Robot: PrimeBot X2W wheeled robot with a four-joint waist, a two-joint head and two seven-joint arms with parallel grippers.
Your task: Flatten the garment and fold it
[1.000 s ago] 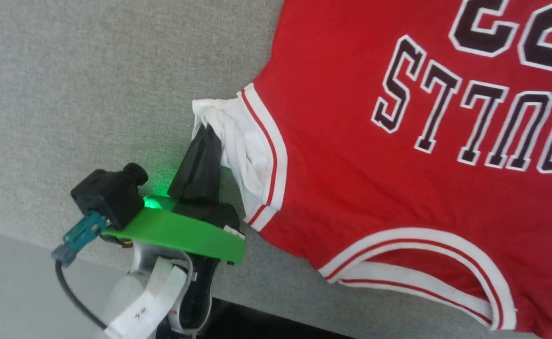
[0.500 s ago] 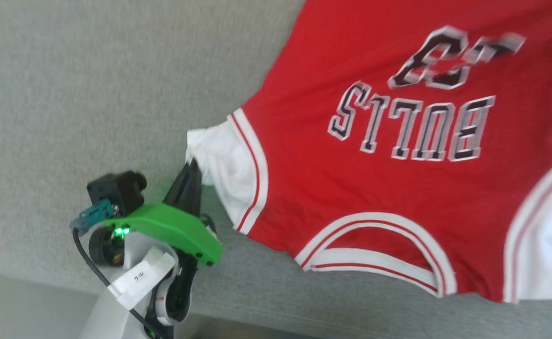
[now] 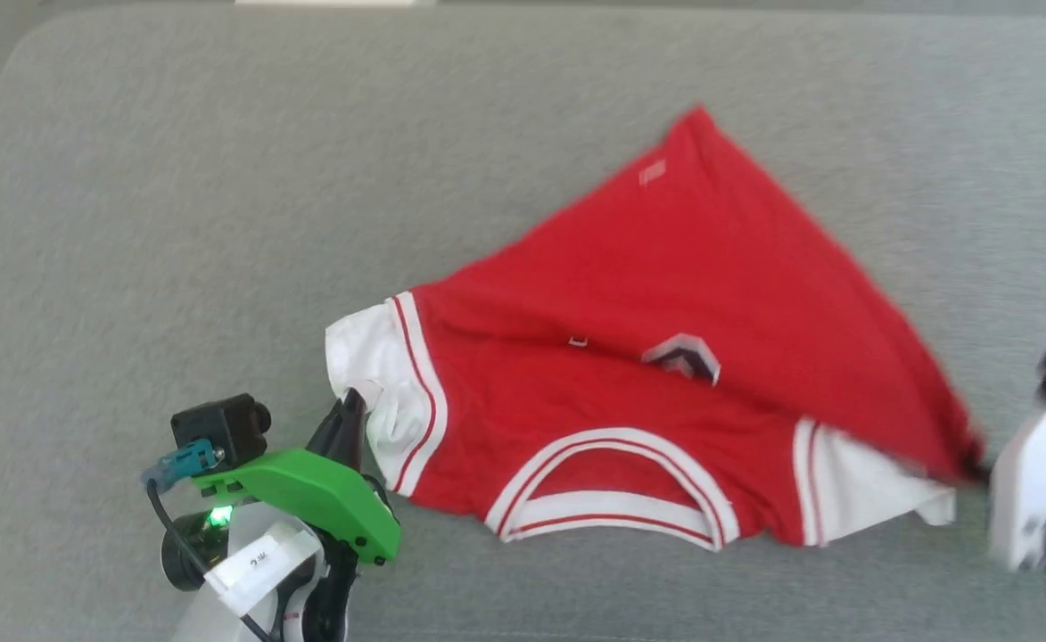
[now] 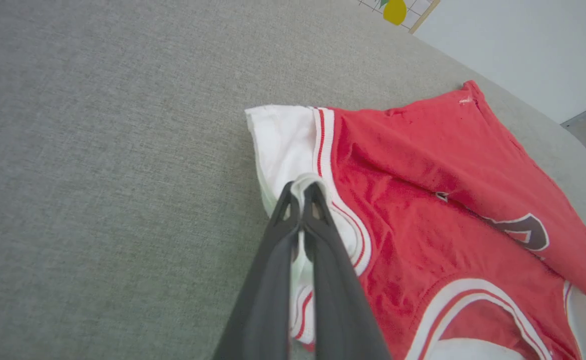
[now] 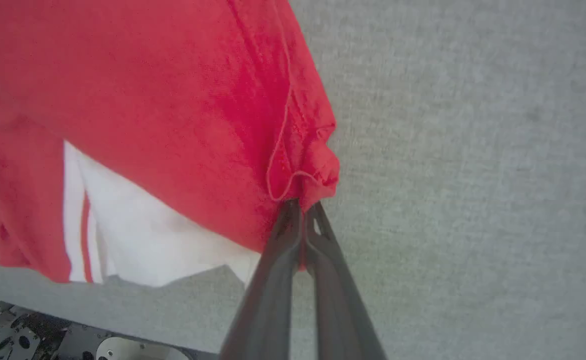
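Observation:
The red jersey (image 3: 594, 410) lies on the grey surface, its plain red lower part doubled over the front so that a small bit of the dark print (image 3: 683, 355) peeks out. My left gripper (image 3: 350, 412) is shut on the white cloth of the left shoulder; in the left wrist view the fingertips (image 4: 302, 189) pinch that white edge of the jersey (image 4: 422, 175). At the right edge, blurred, my right gripper (image 3: 977, 471) is shut on a red hem corner. In the right wrist view the right gripper (image 5: 300, 206) clamps the bunched hem of the jersey (image 5: 173, 100).
The grey fabric-covered surface (image 3: 175, 223) stretches wide around the jersey, with its rounded far-left corner at the top. Beyond its far edge stand a white wall and a yellow-marked board (image 4: 395, 10). Part of my base (image 5: 48, 345) shows below the near edge.
The camera has pulled back. The jersey's lower part has come over the lettering, which showed fully before. The right gripper has come into view with the hem. The left gripper keeps its hold.

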